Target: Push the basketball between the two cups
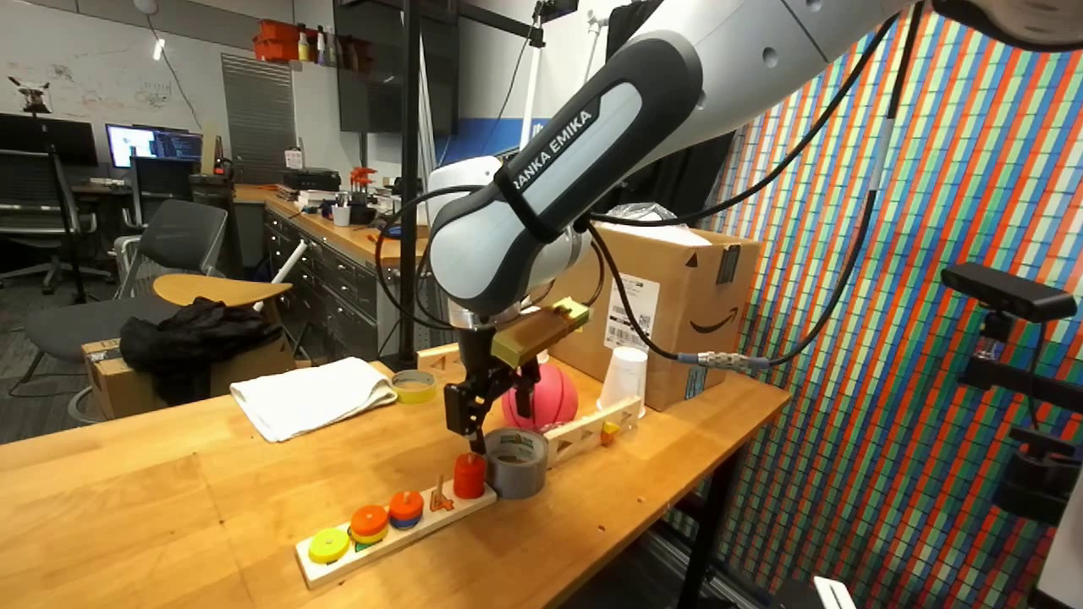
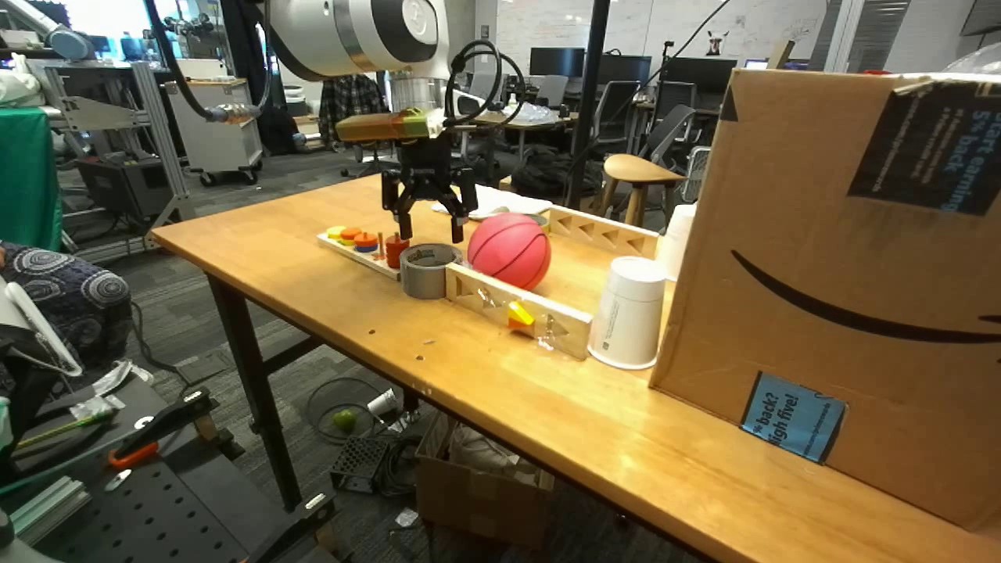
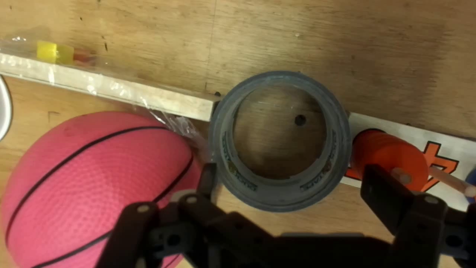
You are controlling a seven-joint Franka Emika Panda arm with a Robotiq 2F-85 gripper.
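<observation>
Over tape roll [image 2: 425,280], claw [image 2: 432,232] agape.

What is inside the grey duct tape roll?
In the wrist view, the duct tape roll encircles wooden tabletop with a small dark hole; printed lettering marks the roll's inside. The tabletop directly beneath the roll shows through its open centre.

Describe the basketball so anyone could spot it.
In an exterior view, start at the big cardboard box. Follow the near wooden rail to the grey tape. Behind that rail sits the basketball: pinkish-red, with dark seams, far bigger than the red rings.
</observation>
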